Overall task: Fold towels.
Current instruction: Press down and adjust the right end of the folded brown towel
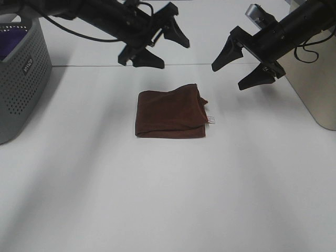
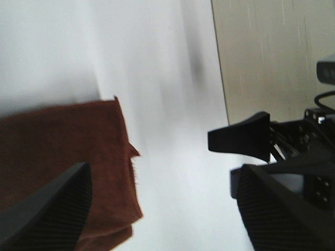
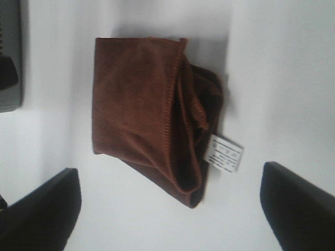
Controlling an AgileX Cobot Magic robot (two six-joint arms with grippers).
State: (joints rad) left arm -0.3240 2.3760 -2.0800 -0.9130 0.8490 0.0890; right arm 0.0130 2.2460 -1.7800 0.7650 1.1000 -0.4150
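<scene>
white table [image 1: 168, 199], folded towel [image 1: 169, 114], both hands agape

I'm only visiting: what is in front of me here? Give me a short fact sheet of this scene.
Cloth: towel, reddish-brown, folded, flat on the table
Label: white tag sticking out at one corner
Left arm: left gripper open, raised, empty
Right arm: right gripper open, raised, empty
Side: grey basket at left, purple cloth inside

I log: one folded brown towel [image 1: 169, 114] on white table [image 1: 157, 199]; left gripper [image 1: 170, 52], right gripper [image 1: 229, 77] above it, spread wide; grey basket [image 1: 23, 79] left.
</scene>
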